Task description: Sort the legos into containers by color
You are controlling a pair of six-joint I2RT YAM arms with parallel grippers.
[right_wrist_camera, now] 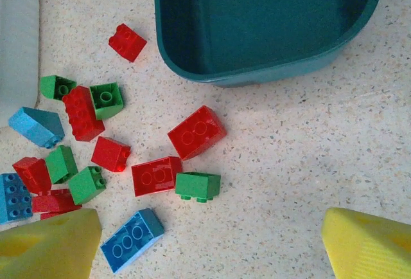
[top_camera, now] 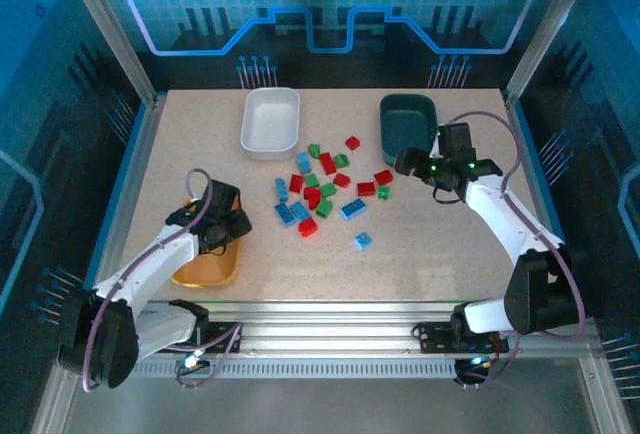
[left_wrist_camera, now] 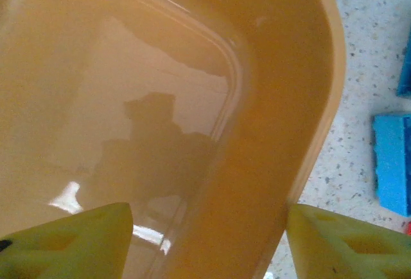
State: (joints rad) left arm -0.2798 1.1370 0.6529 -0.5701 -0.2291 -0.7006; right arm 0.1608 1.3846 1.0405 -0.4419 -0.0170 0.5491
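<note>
1. The desk (top_camera: 460, 254) carries three containers. The white tray (top_camera: 270, 122) sits at upper centre-left of the top view, the dark teal tray (top_camera: 408, 122) at upper centre-right, and the orange-yellow tray (top_camera: 205, 266) at lower left.
2. The legos (top_camera: 325, 189), in red, green and light blue, lie loose on the desk in the middle of the frame, below the white and teal trays. One light blue brick (top_camera: 362, 240) sits apart, below the pile.
3. The left gripper (top_camera: 228, 229) is over the right edge of the orange-yellow tray. In its wrist view the left gripper (left_wrist_camera: 209, 243) is partly open and holds nothing, with one yellow fingertip (left_wrist_camera: 64, 240) over the tray's inside and the other beyond the rim (left_wrist_camera: 324, 99).
4. The right gripper (top_camera: 408, 164) hangs just below the teal tray. Its wrist view shows the right gripper (right_wrist_camera: 209, 250) spread and empty above bare desk, with the bricks at left and the teal tray (right_wrist_camera: 192, 60) at the top.
</note>
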